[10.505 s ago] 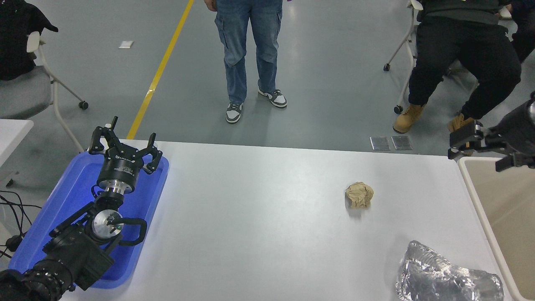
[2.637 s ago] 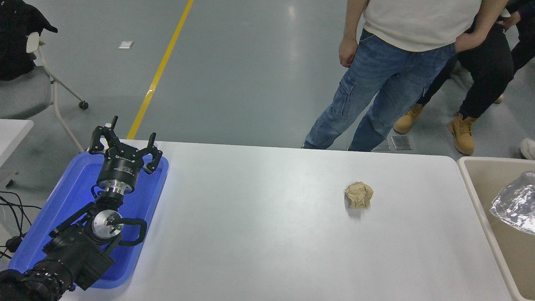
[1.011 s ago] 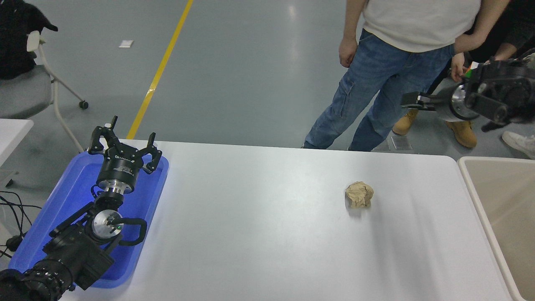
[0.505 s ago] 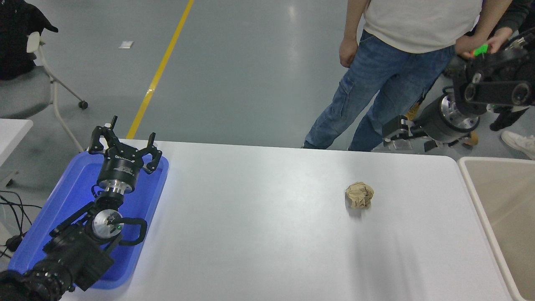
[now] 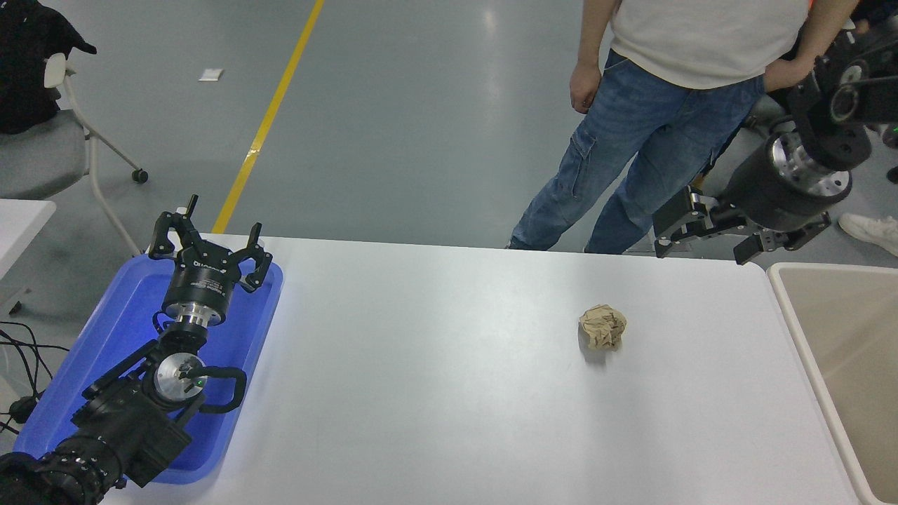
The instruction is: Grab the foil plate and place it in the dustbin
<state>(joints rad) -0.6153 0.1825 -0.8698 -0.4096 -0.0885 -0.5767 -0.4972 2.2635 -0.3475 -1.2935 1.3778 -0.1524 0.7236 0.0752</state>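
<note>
The foil plate is out of view. The dustbin (image 5: 807, 344), beige with a pale rim, stands at the table's right edge; the part of its tan inside that shows holds nothing. My right gripper (image 5: 705, 247) is open and empty. It hangs over the table's far right edge, left of the dustbin and above and right of the paper ball. My left gripper (image 5: 208, 247) is open and parked over the blue tray at the lower left.
A small crumpled brown paper ball (image 5: 602, 327) lies on the white table (image 5: 435, 379) right of centre. A shallow blue tray (image 5: 126, 315) sits at the left edge. A person in jeans (image 5: 631, 140) stands close to the far edge, beside my right arm.
My right arm has swung in from the right towards the table's far right edge. The foil plate, over the dustbin 2.6 s ago, no longer shows.
</note>
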